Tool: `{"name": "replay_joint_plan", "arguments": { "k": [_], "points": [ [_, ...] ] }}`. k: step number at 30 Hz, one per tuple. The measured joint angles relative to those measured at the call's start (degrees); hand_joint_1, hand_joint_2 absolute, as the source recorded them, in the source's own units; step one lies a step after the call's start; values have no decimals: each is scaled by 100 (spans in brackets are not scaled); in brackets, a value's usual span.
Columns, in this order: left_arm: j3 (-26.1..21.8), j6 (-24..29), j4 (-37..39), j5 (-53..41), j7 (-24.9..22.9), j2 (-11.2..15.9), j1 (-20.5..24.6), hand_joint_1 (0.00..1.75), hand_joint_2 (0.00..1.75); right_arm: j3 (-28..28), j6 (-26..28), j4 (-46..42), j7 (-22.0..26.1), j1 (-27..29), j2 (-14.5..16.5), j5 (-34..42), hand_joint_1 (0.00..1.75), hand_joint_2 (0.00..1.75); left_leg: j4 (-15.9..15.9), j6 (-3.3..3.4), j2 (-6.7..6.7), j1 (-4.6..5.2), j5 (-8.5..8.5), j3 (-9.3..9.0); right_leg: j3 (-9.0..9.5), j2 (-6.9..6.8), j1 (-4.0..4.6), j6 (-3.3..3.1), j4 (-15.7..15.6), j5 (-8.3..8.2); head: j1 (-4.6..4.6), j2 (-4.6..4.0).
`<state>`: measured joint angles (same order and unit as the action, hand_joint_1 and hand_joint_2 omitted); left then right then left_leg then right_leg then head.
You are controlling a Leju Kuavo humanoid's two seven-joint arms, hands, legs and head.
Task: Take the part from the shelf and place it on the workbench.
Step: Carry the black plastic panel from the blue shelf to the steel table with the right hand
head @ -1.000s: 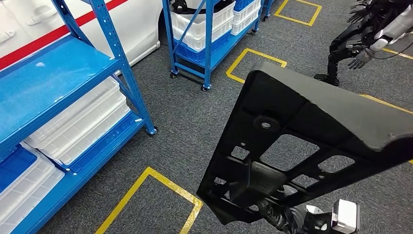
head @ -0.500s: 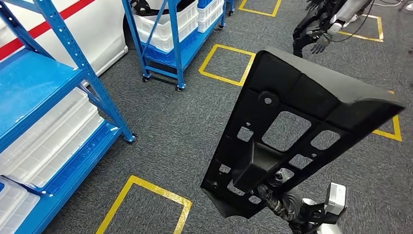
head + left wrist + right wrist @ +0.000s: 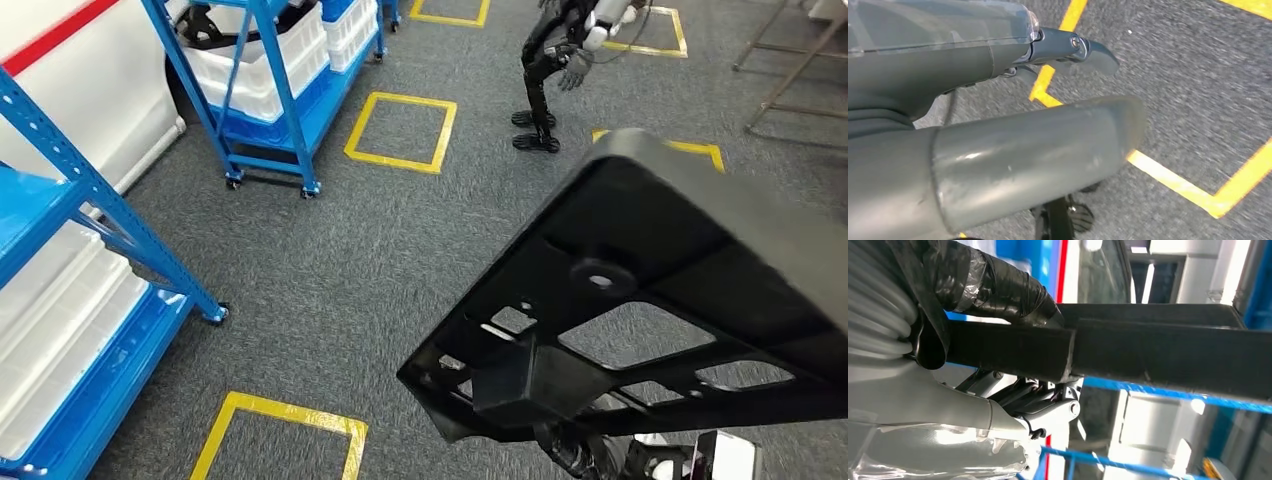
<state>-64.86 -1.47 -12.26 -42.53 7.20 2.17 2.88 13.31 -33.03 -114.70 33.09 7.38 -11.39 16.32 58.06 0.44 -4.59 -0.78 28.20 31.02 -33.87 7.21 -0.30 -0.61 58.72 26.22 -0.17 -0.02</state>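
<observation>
Right hand: my right hand point(image 3: 973, 345) grips the flat black plastic part with cut-out windows point(image 3: 640, 300); in the right wrist view the tape-wrapped thumb lies over one face of its edge and the fingers sit under the other.
Right arm pose: in the head view it comes up from the lower right of the frame, hand at the part's lower end, near the bottom edge.
Part: held up in the air over the grey carpet floor point(image 3: 400, 240), tilted, wide end toward the upper right; it fills the right half of the head view.
Left hand: my left hand point(image 3: 998, 145) has nothing in it; the thick grey thumb points out over the carpet and a dark finger reaches past it, apart from the thumb.
Hard to make out: the part covers most of my right hand in the head view, and its right side is cut off by the frame.
Surroundings: blue metal shelf rack with white bins point(image 3: 90, 260) at the left, yellow tape squares point(image 3: 400, 130) on the floor, another humanoid robot point(image 3: 560, 60) at the top centre.
</observation>
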Motion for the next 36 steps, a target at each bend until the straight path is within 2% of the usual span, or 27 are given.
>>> {"name": "replay_joint_plan", "arguments": {
  "k": [1,2,3,5,6,7,8,9,10,12,14,15,16,17,19,21,22,23,24,25,26,28,30,32,33,34,36],
  "points": [
    [-1,13,0,0,-2,-1,0,0,0,7,43,-79,47,21,16,-30,175,175,-10,35,62,2,-16,-4,-18,46,-14,38,-6,-13,0,0],
    [-2,25,0,0,-3,-3,6,0,0,9,84,-156,85,40,32,-55,175,175,-36,76,132,4,-36,-14,-36,-12,-13,68,17,-1,1,0],
    [-3,38,0,0,-6,-4,14,0,0,14,118,-236,109,48,46,-78,175,175,-64,114,200,1,-57,-23,-78,-145,-5,95,104,57,2,0],
    [-8,72,0,0,-21,-8,9,0,0,52,192,-390,120,52,67,-124,175,175,-96,177,360,14,-77,-37,-316,-506,0,132,613,353,3,0],
    [-11,87,0,0,-32,-9,-7,0,0,86,223,-454,117,52,74,-145,175,175,-97,193,440,26,-72,-36,-487,-608,-12,149,963,530,3,1],
    [-14,98,0,0,-42,-10,-24,0,0,119,249,-498,115,58,78,-162,175,175,-96,206,530,37,-65,-35,-638,-649,-26,162,1267,654,3,1],
    [-15,105,0,2,-48,-11,-34,0,0,149,269,-523,112,65,79,-174,175,175,-95,207,613,46,-58,-34,-712,-666,-35,164,1415,679,3,1],
    [-17,108,0,7,-50,-14,-34,0,0,169,288,-537,110,71,79,-182,175,175,-94,206,691,54,-52,-35,-687,-682,-37,156,1375,608,3,1],
    [-19,108,0,15,-51,-19,-27,0,0,182,309,-549,106,73,79,-186,175,175,-94,203,763,64,-46,-40,-547,-718,-28,133,1127,455,2,0],
    [-31,109,0,40,-51,-41,-10,0,0,197,336,-580,91,52,79,-173,175,175,-95,183,890,83,-27,-66,-121,-951,32,38,384,165,1,0],
    [-57,111,0,69,-52,-66,0,0,0,214,339,-614,72,3,79,-144,175,175,-97,137,1008,74,-3,-96,115,-1133,114,-48,-50,72,1,1],
    [-74,113,0,82,-54,-77,4,0,0,225,339,-625,68,-17,79,-132,175,175,-103,105,1068,64,6,-110,120,-1127,139,-74,-86,83,0,1],
    [-89,114,0,91,-56,-83,14,0,0,235,339,-634,65,-27,79,-126,175,175,-115,72,1128,53,11,-129,119,-1056,155,-94,-115,61,2,1],
    [-101,114,0,97,-59,-89,26,0,0,244,339,-641,63,-23,79,-122,175,175,-108,40,1127,45,29,-140,137,-992,134,-112,-158,32,1,1],
    [-116,113,0,102,-64,-104,42,0,0,262,339,-657,57,-40,77,-117,175,175,124,-9,894,29,203,-57,183,-866,85,-151,-265,-41,-1,1],
    [-142,110,0,112,-84,-110,23,0,0,289,341,-665,23,-68,75,-87,175,175,779,-43,583,10,565,247,196,-741,61,-173,-301,-73,-1,1],
    [-156,112,0,116,-98,-109,8,0,0,299,342,-664,-6,-75,73,-62,175,175,1158,-59,521,5,726,435,186,-674,60,-176,-290,-73,-2,0],
    [-169,124,0,119,-121,-110,-3,0,0,311,343,-659,-42,-74,70,-27,175,175,1413,-76,499,2,792,572,179,-601,58,-172,-274,-69,-2,0],
    [-176,140,0,116,-141,-110,-8,0,0,320,344,-653,-75,-73,68,5,175,175,1492,-91,491,-4,750,630,173,-525,52,-162,-252,-61,-2,0],
    [-181,160,0,114,-157,-111,-8,0,0,327,344,-647,-98,-74,64,30,175,175,1337,-105,482,-16,594,577,170,-448,41,-144,-221,-47,-2,0],
    [-186,181,0,110,-173,-113,-6,0,0,335,344,-641,-114,-74,62,51,175,175,991,-120,445,-35,365,427,168,-373,26,-118,-181,-23,-2,0],
    [-191,216,0,97,-173,-114,-3,0,0,346,344,-636,-125,-79,58,68,175,175,282,-137,232,-70,65,97,146,-239,3,-49,-84,31,-2,0],
    [-197,261,0,82,-111,-116,0,0,0,362,369,-634,-143,-76,45,48,175,175,29,-93,104,-63,35,-23,98,-130,-3,22,-30,47,0,0],
    [-210,230,0,112,9,-116,10,0,0,391,449,-634,-177,-48,22,-46,175,175,2,-6,200,-43,11,-31,65,-33,-15,88,-45,21,0,0],
    [-227,162,0,140,65,-115,20,0,0,414,498,-634,-196,-32,9,-119,175,175,-19,34,258,-43,-8,-38,49,-71,-18,113,-29,34,1,1],
    [-249,79,0,167,106,-114,28,0,0,439,540,-634,-208,-29,-7,-192,175,175,-42,74,322,-46,-25,-41,-2,-182,-14,135,70,101,1,1],
    [-289,-60,0,188,143,-114,21,0,0,523,635,-631,-197,-41,-42,-352,175,175,-60,130,458,-30,-33,-39,-256,-506,-5,166,606,412,2,1]
  ]
}}
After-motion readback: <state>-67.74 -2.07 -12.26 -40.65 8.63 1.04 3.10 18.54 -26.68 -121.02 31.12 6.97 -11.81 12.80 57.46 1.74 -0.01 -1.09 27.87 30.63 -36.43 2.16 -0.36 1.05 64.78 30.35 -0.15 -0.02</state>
